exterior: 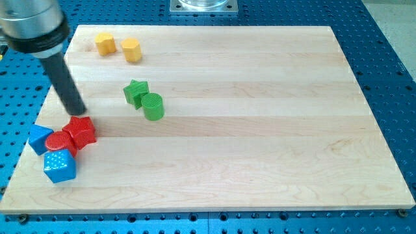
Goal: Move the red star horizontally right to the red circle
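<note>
**Rod tip beside the red star, lower-left cluster**

Nearest the bottom of the frame, at lower left, the blue cube [60,166] sat close to the wooden board's [260,130] near edge. Just above it lay the red circle [60,142], touching the cube's top, with the blue triangular block [39,138] pressed against the circle's left side. The red star [82,130] stood against the circle's upper right, so the two red blocks were in contact, the star slightly higher in the frame.

My tip [78,112] rested at the star's upper-left edge, touching it or just short of it; the exact contact could not be made out. The tool was a plain dark rod with nothing to open or close, and it held nothing. Its shaft slanted up toward the frame's upper left.

Farther up, near the middle left, the green star [136,91] and the green cylinder [153,106] sat touching, the cylinder to the lower right. At the upper left, two yellow blocks lay near each other: the left yellow block [105,43] and the right yellow block [131,49], their shapes unclear.
</note>
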